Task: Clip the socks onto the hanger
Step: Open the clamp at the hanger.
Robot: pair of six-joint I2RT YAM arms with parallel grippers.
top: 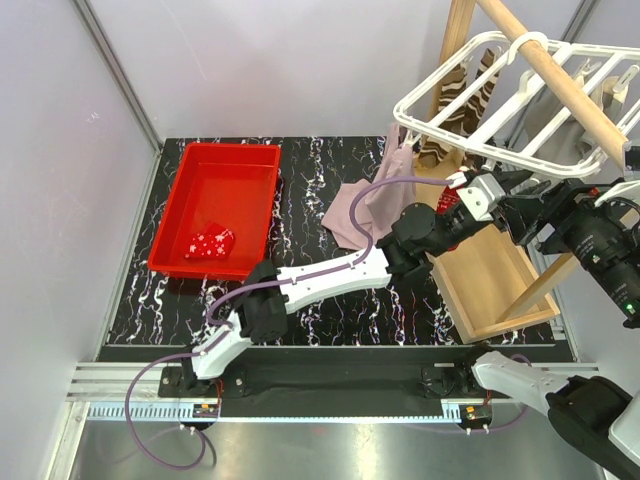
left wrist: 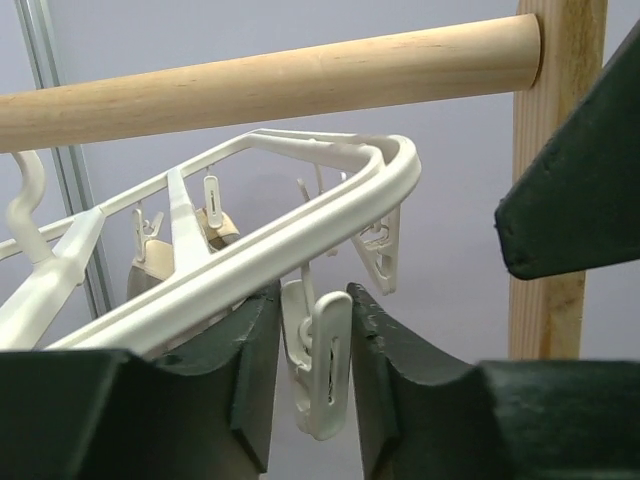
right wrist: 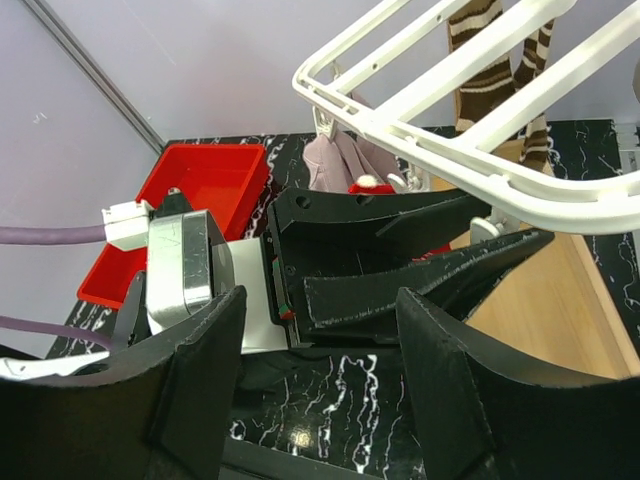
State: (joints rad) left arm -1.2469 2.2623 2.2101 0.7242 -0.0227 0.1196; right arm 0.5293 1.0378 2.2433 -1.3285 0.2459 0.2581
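I worked in a robotics lab cell: plain lilac wall panels (top: pixel 300 60) stood beyond my fingers (left wrist: pixel 250 380), a black marbled tabletop (top: pixel 305 195) lay beneath them, and an aluminium mounting rail (top: pixel 120 380) and purple cable (right wrist: pixel 50 235) sat behind them.

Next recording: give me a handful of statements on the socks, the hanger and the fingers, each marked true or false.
1. A red speckled sock lies in the red tub. True.
2. The fingers of the left gripper clamp a white clip on the hanger. True.
3. The right gripper holds a sock. False: its fingers are open and empty.
4. No sock is on the hanger. False: a striped sock and a mauve-pink sock hang from it.
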